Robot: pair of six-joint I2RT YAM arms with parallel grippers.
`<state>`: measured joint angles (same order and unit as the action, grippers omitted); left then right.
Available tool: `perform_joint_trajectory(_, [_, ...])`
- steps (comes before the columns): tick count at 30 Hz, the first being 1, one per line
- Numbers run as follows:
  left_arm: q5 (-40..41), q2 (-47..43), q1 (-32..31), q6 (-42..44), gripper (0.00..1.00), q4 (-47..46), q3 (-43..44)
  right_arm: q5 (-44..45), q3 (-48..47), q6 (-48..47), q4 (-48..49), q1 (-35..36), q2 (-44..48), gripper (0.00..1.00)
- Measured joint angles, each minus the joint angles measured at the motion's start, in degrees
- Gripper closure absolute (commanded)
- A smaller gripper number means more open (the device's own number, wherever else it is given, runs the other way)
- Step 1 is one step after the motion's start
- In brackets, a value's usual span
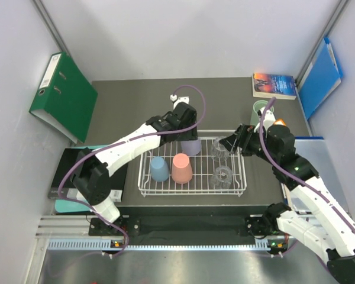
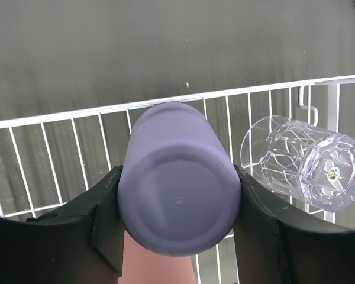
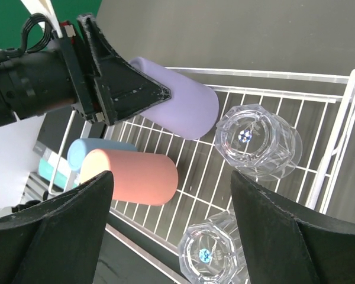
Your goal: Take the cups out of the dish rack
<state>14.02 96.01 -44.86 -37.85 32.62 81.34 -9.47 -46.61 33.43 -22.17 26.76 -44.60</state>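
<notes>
Dish rack [image 1: 192, 193] at middle of bench [image 1: 130, 100] near edge. Near row: blue cup [image 1: 159, 168] beside salmon cup [image 1: 181, 168], clear glass [image 1: 223, 176] toward rack's right. Far row: lilac cup [image 2: 178, 204], base up, clamped in my left claw [image 2: 177, 219]. Second clear glass [image 1: 220, 148] just beside it, under my right claw [image 1: 232, 142], spread wide, holding nothing. Green cup [image 1: 261, 110] on bench near far right corner.

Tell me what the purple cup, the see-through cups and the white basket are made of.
The purple cup looks like plastic: opaque, smooth, matte, with a small moulding dot on its base. The see-through cups look like glass, maybe hard clear plastic: shiny, with cut facets. The white basket looks like thin white-coated wire, probably metal inside.
</notes>
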Motion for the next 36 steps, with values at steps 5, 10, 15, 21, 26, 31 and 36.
perform_joint_trajectory(5, [1.7,-0.04,-0.07,0.5,0.98,2.62,2.16,0.44,-0.11,-0.46,-0.26,0.04,-0.09,0.2])
perform_joint_trajectory(10, [3.45,-1.79,-0.04,2.14,1.0,6.88,8.39,0.59,-0.92,-0.46,-0.59,0.09,-0.24,0.22])
perform_joint_trajectory(15, [4.17,-5.9,0.0,3.08,1.0,7.58,13.53,2.25,-1.09,0.31,-0.46,0.09,-0.28,0.38])
perform_joint_trajectory(21, [-5.33,-16.72,1.86,0.59,1.0,-2.54,7.32,2.01,1.29,2.78,4.13,0.09,4.48,0.25])
perform_joint_trajectory(26, [-19.54,-23.26,4.7,-6.38,1.0,-17.07,-3.52,-1.75,1.29,4.37,9.79,0.11,5.29,0.25])
perform_joint_trajectory(31, [-32.04,-23.43,7.67,-16.52,1.0,-32.92,-12.72,-6.03,0.79,6.54,14.62,0.11,4.63,0.25])
perform_joint_trajectory(36, [-38.23,-22.86,8.0,-23.17,1.0,-41.83,-15.61,-8.39,-0.42,8.15,18.69,0.11,2.86,0.29])
